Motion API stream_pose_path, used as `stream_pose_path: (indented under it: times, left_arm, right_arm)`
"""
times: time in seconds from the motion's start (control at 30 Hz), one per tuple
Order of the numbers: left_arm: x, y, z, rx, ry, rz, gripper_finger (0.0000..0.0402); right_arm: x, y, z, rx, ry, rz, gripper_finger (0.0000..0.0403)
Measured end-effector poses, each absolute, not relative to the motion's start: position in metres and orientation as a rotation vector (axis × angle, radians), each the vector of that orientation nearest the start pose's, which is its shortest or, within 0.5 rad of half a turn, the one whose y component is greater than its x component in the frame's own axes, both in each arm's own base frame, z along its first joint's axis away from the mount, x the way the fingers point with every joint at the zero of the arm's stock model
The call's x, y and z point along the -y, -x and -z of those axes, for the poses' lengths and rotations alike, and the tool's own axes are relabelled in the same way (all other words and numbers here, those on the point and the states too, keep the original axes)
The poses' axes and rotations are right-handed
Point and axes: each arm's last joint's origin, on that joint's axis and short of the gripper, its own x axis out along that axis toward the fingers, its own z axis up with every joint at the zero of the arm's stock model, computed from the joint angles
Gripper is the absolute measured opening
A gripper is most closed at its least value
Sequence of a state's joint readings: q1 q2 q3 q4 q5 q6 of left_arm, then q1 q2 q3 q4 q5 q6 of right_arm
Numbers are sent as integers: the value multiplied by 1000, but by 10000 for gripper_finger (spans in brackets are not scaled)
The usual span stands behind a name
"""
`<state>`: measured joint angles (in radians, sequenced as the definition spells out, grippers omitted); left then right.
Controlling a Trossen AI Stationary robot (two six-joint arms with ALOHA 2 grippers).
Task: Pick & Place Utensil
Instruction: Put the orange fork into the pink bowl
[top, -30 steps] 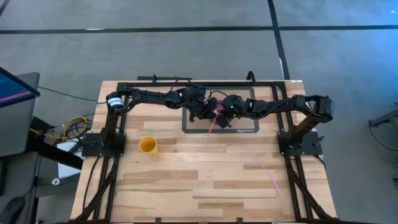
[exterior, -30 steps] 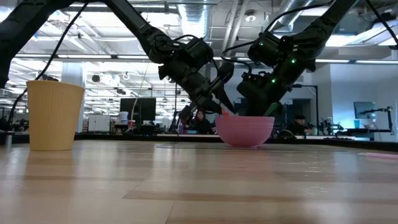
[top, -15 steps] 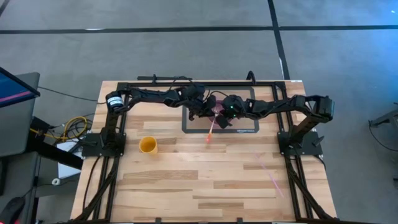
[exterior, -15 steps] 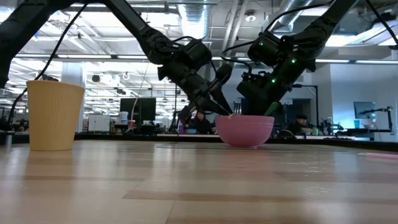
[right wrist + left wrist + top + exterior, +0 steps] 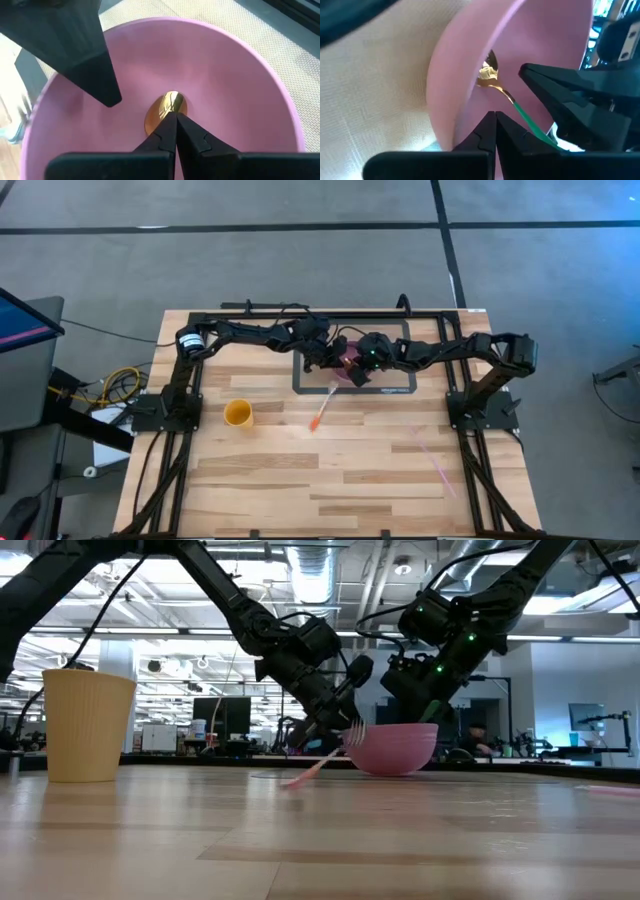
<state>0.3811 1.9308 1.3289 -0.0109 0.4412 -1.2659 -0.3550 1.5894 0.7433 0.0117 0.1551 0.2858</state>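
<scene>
A pink bowl (image 5: 347,358) stands on the dark-framed mat (image 5: 400,385) at the far middle of the table. My right gripper (image 5: 175,120) reaches down into it, shut on a gold spoon (image 5: 167,107) with a green handle. My left gripper (image 5: 495,117) is shut at the bowl's rim (image 5: 470,90) on the left side. A pink fork (image 5: 320,408) slants beside the bowl. Its handle end (image 5: 292,782) is on the wood and its tines (image 5: 356,730) are up by the rim, next to my left fingertips. A yellow cup (image 5: 238,414) stands upright to the near left. My left gripper's shut fingertips (image 5: 487,125) are just inside the bowl's rim; whether they touch the rim or the fork's tines, I cannot tell. My right gripper comes from above, slanting down from the table's right, along the spoon. Its fingers hide the contact; the green handle (image 5: 527,120) runs under them, and the gold spoon bowl (image 5: 170,102) lies on the pink bowl's bottom.
Another pink utensil (image 5: 440,470) lies on the wood at the near right. The arms' black frames (image 5: 165,440) run along both sides of the table. Bare wood spreads over the near half (image 5: 320,490).
My left gripper has shut and sunk a little at the bowl's rim. The pink fork has slid out of the bowl toward the table's near-left; its handle end has dropped onto the wood while its tines stay by the rim.
</scene>
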Motion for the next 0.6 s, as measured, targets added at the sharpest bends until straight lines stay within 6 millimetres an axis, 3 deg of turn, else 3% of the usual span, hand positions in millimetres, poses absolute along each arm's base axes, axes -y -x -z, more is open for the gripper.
stream_pose_path:
  times: [0.13, 0.4, 0.53, 0.6]
  left_arm:
    - [-145, -397, -218, -507, 1392, -294, 5]
    - [-133, -378, -276, -400, 1093, -152, 4]
    - [-103, -362, -318, -361, 826, -22, 4]
    - [-81, -356, -326, -398, 715, -13, 4]
  right_arm:
    - [107, -276, -152, -774, -348, 598, 0]
    - [107, -277, -153, -762, -349, 594, 0]
    - [107, -275, -150, -787, -349, 596, 0]
    - [107, -275, -150, -783, -344, 598, 0]
